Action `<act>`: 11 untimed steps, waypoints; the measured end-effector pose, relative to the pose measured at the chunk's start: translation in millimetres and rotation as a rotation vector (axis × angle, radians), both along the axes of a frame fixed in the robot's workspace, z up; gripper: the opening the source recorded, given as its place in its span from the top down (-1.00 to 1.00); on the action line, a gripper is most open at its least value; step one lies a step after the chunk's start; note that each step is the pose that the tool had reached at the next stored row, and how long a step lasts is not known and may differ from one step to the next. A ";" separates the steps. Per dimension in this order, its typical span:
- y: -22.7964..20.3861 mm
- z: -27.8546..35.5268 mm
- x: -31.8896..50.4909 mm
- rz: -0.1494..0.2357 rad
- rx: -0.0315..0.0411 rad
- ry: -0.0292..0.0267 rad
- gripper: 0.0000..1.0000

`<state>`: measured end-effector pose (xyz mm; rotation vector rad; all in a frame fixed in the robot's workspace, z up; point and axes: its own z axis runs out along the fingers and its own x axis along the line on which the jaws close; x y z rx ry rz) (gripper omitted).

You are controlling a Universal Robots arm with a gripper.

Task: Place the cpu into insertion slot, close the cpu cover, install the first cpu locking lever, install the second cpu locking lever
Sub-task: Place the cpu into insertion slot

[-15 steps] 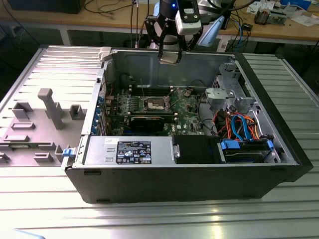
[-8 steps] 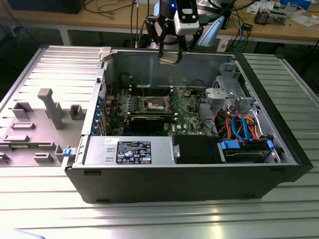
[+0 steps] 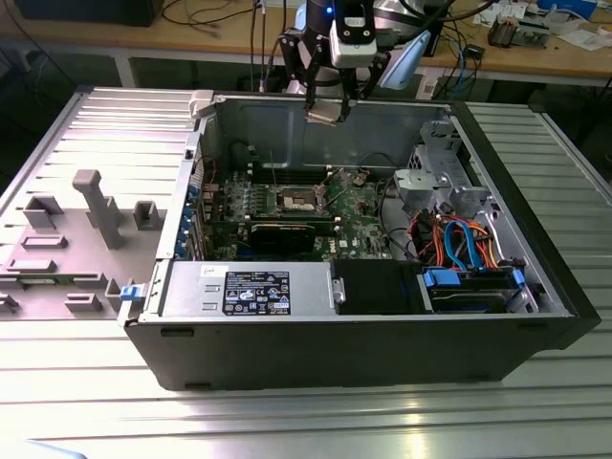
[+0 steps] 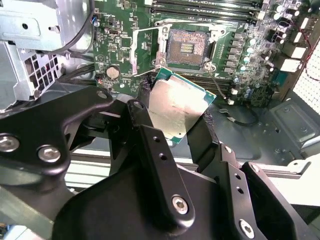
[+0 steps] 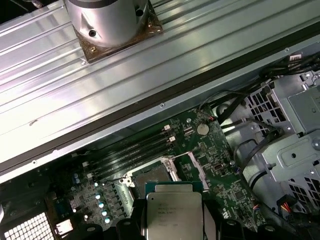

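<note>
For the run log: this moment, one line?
gripper: shut on cpu | cpu: held above case | insertion slot: empty | cpu cover: open

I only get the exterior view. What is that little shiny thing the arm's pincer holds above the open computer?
Observer: In the second wrist view it is a small flat square chip with a silvery-grey metal top, gripped by its edges in the pincer.
Operator: Is its seat free?
Observer: Yes, the square socket with the dark centre lies bare.
Operator: And the lid?
Observer: The thin square metal frame plate stands swung open beside the socket.
</note>
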<state>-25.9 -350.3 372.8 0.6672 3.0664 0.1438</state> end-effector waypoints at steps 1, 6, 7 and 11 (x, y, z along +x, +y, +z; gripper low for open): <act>0.0 0.0 0.0 -0.003 0.0000 0.0000 -0.09; 0.0 -0.1 0.0 -0.016 0.0001 0.0000 -0.09; 0.0 -0.1 0.0 -0.017 0.0000 0.0000 -0.09; -0.1 -0.1 0.0 -0.041 0.0001 0.0000 -0.09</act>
